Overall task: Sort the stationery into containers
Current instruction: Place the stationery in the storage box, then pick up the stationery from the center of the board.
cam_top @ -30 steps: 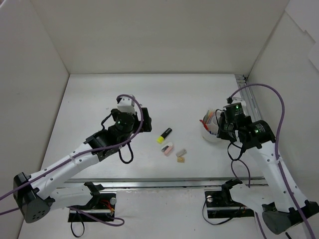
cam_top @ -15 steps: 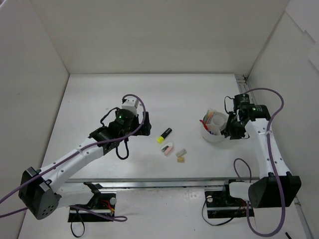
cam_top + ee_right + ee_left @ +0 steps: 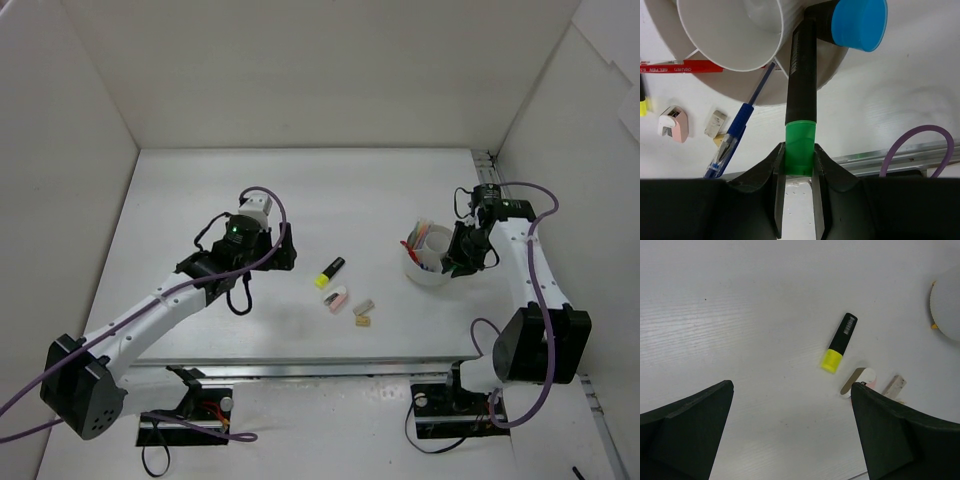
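Note:
My right gripper (image 3: pixel 799 156) is shut on the green end of a black highlighter (image 3: pixel 802 80), whose far end leans on the white tub (image 3: pixel 832 62). The gripper sits just right of the tub (image 3: pixel 428 268) in the top view (image 3: pixel 459 262). The tub holds a smaller white cup (image 3: pixel 732 35), a blue-ended highlighter (image 3: pixel 860 22), a red pen (image 3: pixel 680 66) and a blue pen (image 3: pixel 737 129). My left gripper (image 3: pixel 792 390) is open and empty above the table, left of a yellow-ended highlighter (image 3: pixel 840 342), and also shows in the top view (image 3: pixel 285 250). A small pink-and-white object (image 3: pixel 337 298), grey eraser (image 3: pixel 364 306) and tan eraser (image 3: pixel 362 321) lie nearby.
White walls enclose the table on the left, back and right. A metal rail (image 3: pixel 498 195) runs along the right edge beside the tub. Purple cables (image 3: pixel 545 195) loop off both arms.
My right arm has come down at the tub's right side. My left arm has come down lower.

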Robot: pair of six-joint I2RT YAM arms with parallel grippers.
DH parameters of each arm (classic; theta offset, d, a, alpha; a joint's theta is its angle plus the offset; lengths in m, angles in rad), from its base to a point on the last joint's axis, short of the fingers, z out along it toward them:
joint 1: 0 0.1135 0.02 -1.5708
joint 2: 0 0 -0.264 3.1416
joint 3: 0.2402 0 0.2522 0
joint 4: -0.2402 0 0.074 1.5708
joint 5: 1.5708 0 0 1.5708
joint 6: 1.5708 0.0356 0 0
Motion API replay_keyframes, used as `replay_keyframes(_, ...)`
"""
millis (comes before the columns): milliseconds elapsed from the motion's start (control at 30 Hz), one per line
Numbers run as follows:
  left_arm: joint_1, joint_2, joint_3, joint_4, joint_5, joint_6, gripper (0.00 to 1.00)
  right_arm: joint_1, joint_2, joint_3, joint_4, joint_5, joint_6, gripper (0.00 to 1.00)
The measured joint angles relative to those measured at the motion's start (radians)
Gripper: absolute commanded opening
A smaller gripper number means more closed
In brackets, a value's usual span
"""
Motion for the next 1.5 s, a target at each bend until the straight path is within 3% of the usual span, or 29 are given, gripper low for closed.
replay_keyframes(100,0.010,0.024,0.000,0.000,0.019,0.003,1.00,-0.016,0.030,0.000,0.003,-0.015,-0.002,0.09)
replay_keyframes(133,0.015,0.034,0.000,-0.001,0.032,0.003,1.00,-0.022,0.042,0.000,0.006,-0.018,-0.002,0.15)
replay_keyframes(167,0.016,0.042,0.000,-0.001,0.045,0.005,1.00,-0.027,0.053,0.001,0.008,-0.021,-0.002,0.27)
replay_keyframes(267,0.020,0.062,0.002,-0.005,0.078,0.008,1.00,-0.043,0.090,0.010,0.020,-0.024,0.003,0.47)
replay_keyframes(567,0.020,0.077,0.025,-0.015,0.124,0.031,1.00,-0.055,0.112,0.066,0.046,-0.027,-0.009,0.72)
replay_keyframes(600,0.020,0.084,0.031,-0.015,0.134,0.036,1.00,-0.055,0.108,0.068,0.048,-0.029,-0.012,0.78)
replay_keyframes(633,0.020,0.092,0.036,-0.015,0.146,0.040,1.00,-0.055,0.100,0.068,0.050,-0.031,-0.018,0.94)
replay_keyframes(667,0.020,0.099,0.039,-0.015,0.156,0.047,1.00,-0.054,0.087,0.068,0.050,-0.034,-0.019,0.98)
replay_keyframes(900,-0.026,0.203,0.099,-0.050,0.196,0.106,1.00,-0.035,-0.114,0.071,0.065,-0.043,-0.034,0.98)
replay_keyframes(1167,-0.090,0.434,0.296,-0.092,0.167,0.156,1.00,0.107,-0.285,0.017,0.119,-0.029,-0.048,0.98)
replay_keyframes(1333,-0.112,0.634,0.485,-0.146,0.082,0.220,1.00,0.146,-0.341,-0.047,0.128,-0.025,-0.059,0.98)
replay_keyframes(1500,-0.163,0.751,0.537,-0.192,0.008,0.261,1.00,0.146,-0.362,-0.068,0.132,-0.011,-0.071,0.98)
